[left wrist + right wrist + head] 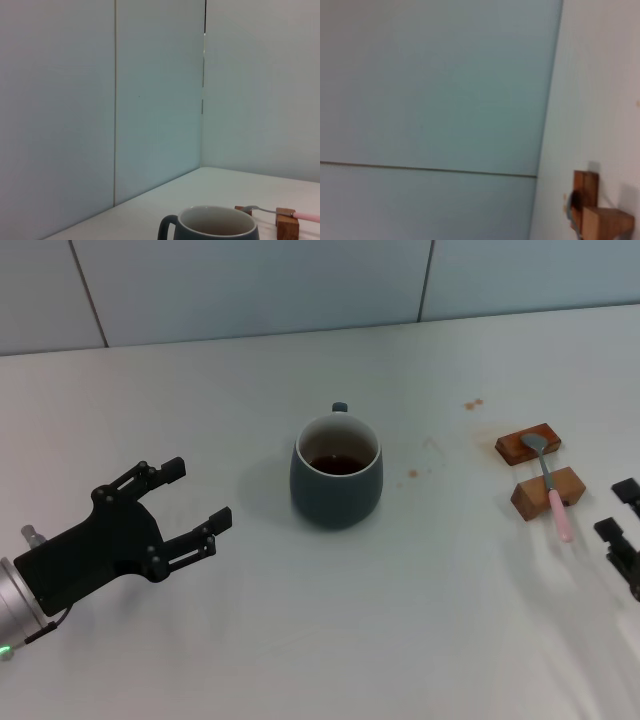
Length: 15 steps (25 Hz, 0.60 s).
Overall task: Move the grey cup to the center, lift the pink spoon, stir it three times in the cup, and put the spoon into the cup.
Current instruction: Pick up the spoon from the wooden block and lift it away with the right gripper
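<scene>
Already near mid-table, the grey cup (337, 471) stands upright with dark liquid inside and its handle turned toward the far wall, while my left gripper (193, 502) hangs off to its left, fingers spread and holding nothing. Off to the right, the pink spoon (551, 483) lies across two wooden blocks (546, 493), its metal bowl on the farther block and its handle on the nearer one, well apart from the cup. My right gripper (619, 514) is moving toward the handle end, at the edge of the head view; only the dark tips show, so I cannot tell how its fingers are set. By my reckoning, the trouble ahead lies in the pickup: the slim handle could slip or pivot off the blocks if I close on it off-centre, and a nudged block would take the spoon with it. Stirring too wide could knock the cup's wall and slop liquid onto the white table (320, 640). Brown spots (473, 403) already mark the surface. My right wrist view catches most of both blocks and part of the spoon, and my left wrist view cuts off the cup's lower body.
</scene>
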{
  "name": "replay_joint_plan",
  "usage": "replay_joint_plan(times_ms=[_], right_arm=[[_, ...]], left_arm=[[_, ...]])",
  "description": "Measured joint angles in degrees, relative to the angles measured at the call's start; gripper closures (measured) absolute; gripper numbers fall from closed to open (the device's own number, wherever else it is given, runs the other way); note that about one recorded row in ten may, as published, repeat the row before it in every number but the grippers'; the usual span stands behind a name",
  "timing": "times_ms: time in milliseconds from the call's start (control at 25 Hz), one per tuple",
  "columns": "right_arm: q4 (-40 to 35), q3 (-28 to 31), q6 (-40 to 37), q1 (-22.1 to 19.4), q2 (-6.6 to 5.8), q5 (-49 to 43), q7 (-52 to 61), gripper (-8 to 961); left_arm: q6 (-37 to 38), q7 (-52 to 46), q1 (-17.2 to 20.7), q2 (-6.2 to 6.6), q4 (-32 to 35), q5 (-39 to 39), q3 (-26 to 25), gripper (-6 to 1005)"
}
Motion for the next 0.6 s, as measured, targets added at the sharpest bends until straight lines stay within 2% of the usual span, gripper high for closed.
replay_joint_plan(times_ms=[80,600], right_arm=[[0.33,-0.12,0.43,0.18,0.00,0.00,-0.18,288],[1.82,-2.22,3.98,2.02,-0.03,-0.09,-0.68,299]], left_arm=[[0.23,0.00,-0.03,0.00,-0.02,0.00,0.00,160],[1.12,-0.05,-0.11,0.12,0.01,0.34,0.00,139]])
